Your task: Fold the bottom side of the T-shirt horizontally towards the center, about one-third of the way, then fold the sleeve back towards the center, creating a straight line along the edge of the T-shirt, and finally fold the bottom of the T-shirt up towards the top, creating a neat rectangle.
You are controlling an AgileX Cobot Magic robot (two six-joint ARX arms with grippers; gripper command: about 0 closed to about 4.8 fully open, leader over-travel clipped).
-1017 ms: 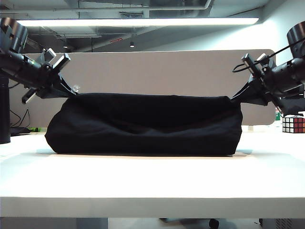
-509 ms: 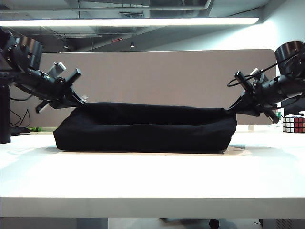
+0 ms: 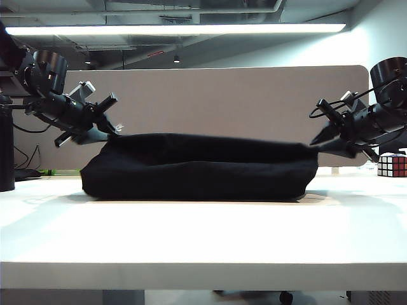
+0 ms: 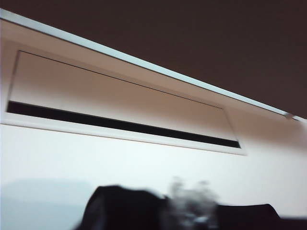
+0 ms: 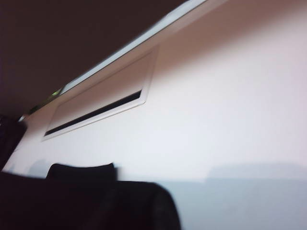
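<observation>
The white bench (image 3: 203, 235) filled the lower half of the exterior view, with a beige partition panel (image 3: 216, 95) standing behind its far edge. The T-shirt (image 3: 200, 168) lay across the middle of the bench as a long, low black heap, its underside resting on the surface and its two upper end corners drawn up toward the arms. The left gripper (image 3: 109, 129) sat above the bench's left side, angled downward, with its tip at the raised left corner of the cloth; whether its jaws pinched the fabric or stood parted could not be determined. The right gripper (image 3: 320, 140) sat above the right side, likewise angled downward, its tip at the raised right corner; the state of its jaws could not be determined either. Both wrist views showed mostly the white bench top and dark blurred shapes at the frame edge, giving no reading of the fingers. A dark cylindrical bottle (image 3: 6, 149) stood at the bench's far left edge. A small colour-faced puzzle cube (image 3: 391, 164) rested at the far right edge.
</observation>
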